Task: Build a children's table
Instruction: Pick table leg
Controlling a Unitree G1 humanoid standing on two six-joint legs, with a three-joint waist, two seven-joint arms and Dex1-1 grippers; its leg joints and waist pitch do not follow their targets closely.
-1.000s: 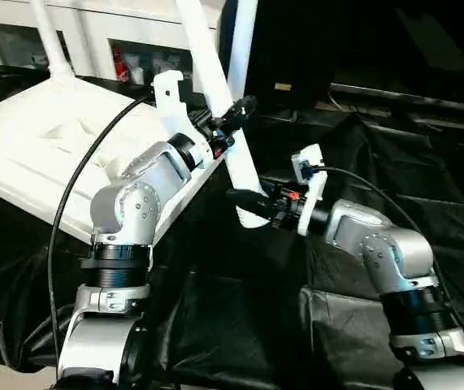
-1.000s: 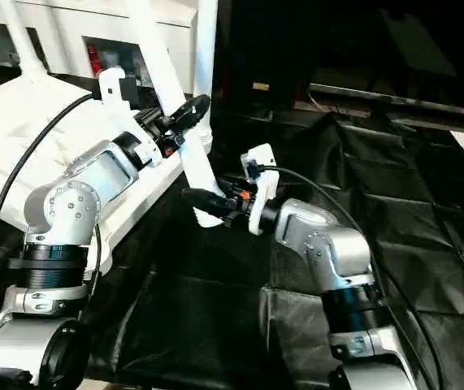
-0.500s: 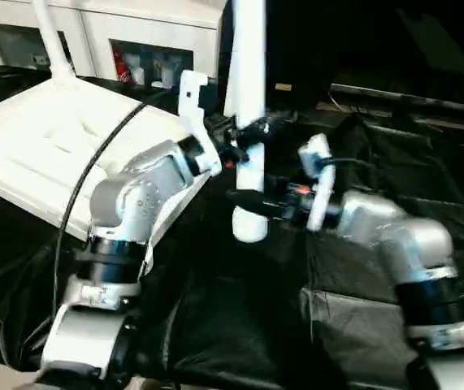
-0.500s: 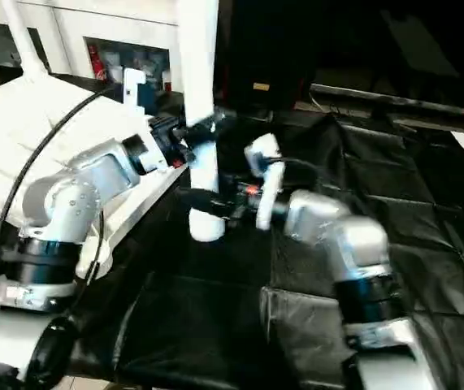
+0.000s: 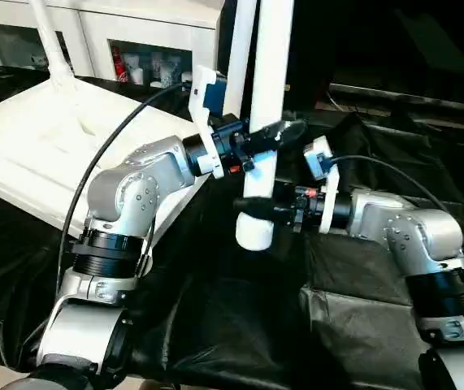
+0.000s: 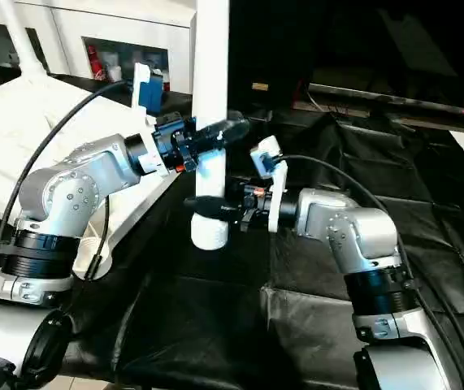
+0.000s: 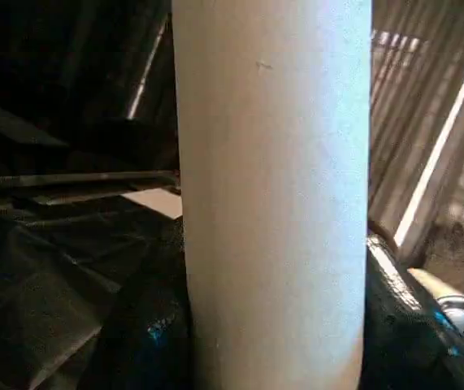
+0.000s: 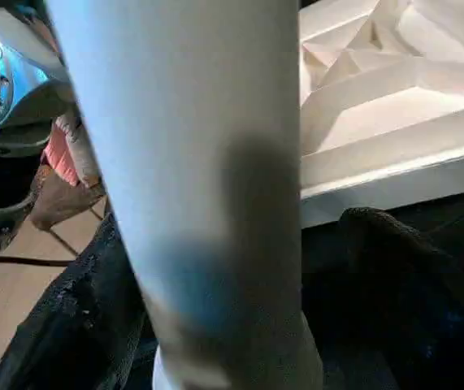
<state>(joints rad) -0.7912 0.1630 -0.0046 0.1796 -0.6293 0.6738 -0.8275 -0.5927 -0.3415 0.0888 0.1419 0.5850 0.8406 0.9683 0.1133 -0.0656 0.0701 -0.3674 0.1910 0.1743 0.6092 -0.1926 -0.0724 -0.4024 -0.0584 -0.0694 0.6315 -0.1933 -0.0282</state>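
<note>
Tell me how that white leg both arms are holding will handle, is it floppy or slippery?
The leg looks stiff: it stands straight above the left tool. Its smooth round tube could twist in a loose grip. Laid down, it would probably roll.

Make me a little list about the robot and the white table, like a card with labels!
Job: build a children's table
Table top: white, upside down, ribbed side up, on the black work table
Legs already in: two, at the far corners
Loose leg: white tube, upright, bottom end above the black cover
Left gripper: gripping the loose leg higher up
Right gripper: around the leg's lower end; firm grip cannot be told
Behind: white cabinet
</note>
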